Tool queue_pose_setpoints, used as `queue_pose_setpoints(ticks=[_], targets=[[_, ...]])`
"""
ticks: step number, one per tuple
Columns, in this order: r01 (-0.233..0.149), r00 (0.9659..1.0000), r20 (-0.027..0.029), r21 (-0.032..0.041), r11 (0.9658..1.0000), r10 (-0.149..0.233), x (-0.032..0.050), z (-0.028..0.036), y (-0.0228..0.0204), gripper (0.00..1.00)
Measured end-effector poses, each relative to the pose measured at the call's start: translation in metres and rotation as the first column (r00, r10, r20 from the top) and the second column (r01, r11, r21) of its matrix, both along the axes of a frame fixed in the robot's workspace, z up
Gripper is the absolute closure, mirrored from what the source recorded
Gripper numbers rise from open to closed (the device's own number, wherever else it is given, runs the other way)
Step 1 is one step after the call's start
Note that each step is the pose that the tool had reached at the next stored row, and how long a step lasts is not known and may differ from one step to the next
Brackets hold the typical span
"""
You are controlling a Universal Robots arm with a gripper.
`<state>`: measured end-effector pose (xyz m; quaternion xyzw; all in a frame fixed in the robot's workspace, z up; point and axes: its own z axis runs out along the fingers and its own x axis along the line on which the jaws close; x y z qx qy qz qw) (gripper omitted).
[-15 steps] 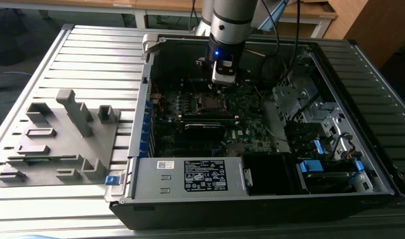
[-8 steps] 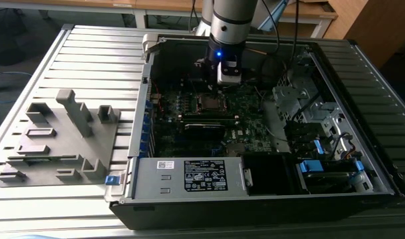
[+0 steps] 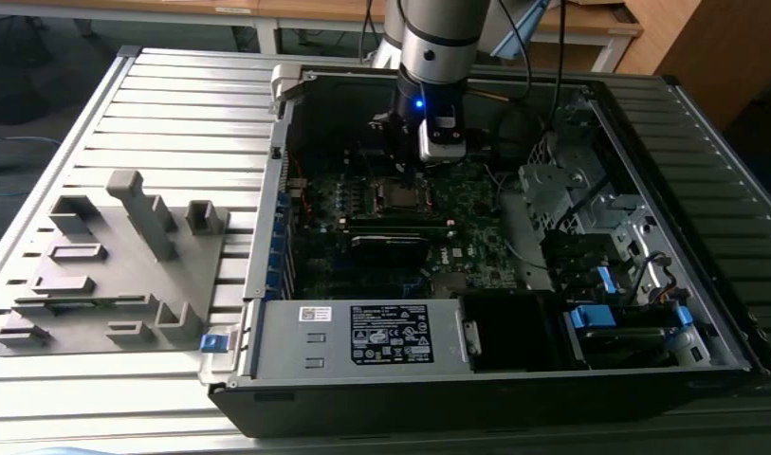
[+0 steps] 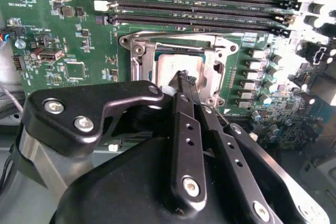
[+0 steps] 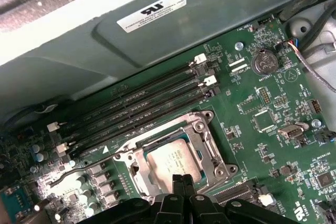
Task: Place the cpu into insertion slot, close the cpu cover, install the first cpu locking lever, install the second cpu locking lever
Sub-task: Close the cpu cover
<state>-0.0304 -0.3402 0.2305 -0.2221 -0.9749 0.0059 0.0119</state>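
The cpu lies flat in the insertion slot on the green motherboard, inside the open computer case that rests on the slatted desk. The cpu cover appears to be down over it, its silver frame ringing the chip's dull metal top in both wrist views. So the first two steps look done.

The tool hangs just over the cpu in the socket, with long black memory slots on both sides. Its two black fingers are clenched tip to tip. No object can be made out between them, though the tips may touch the cpu, and contact cannot be confirmed.

From the tips, the cpu lies just below, and the fingers point almost straight down at it.

In the first wrist view a thin metal lever runs out from one socket corner along the board — by the look of it not yet latched.
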Motion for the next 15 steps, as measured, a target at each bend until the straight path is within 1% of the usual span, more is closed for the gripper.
queue_pose_setpoints(ticks=[4, 6, 7, 8, 10, 11, 15], targets=[[0.000, 1.0000, 0.0000, 0.0000, 1.0000, 0.000, 0.0000, 0.0000, 0.0000, 0.89], [-0.001, 1.0000, 0.0014, 0.0001, 1.0000, 0.001, 0.0000, -0.0001, 0.0000, 0.89], [-0.002, 1.0000, 0.0035, 0.0001, 1.0000, 0.002, -0.0001, -0.0001, 0.0001, 0.89], [-0.004, 1.0000, 0.0068, 0.0001, 1.0000, 0.004, 0.0000, -0.0001, 0.0001, 0.89], [-0.010, 0.9998, 0.0158, 0.0000, 0.9999, 0.010, -0.0001, -0.0001, 0.0000, 0.89], [-0.012, 0.9998, 0.0176, 0.0001, 0.9999, 0.012, 0.0000, -0.0001, 0.0001, 0.89], [-0.013, 0.9998, 0.0181, -0.0001, 0.9999, 0.013, -0.0001, -0.0001, 0.0000, 0.89]])
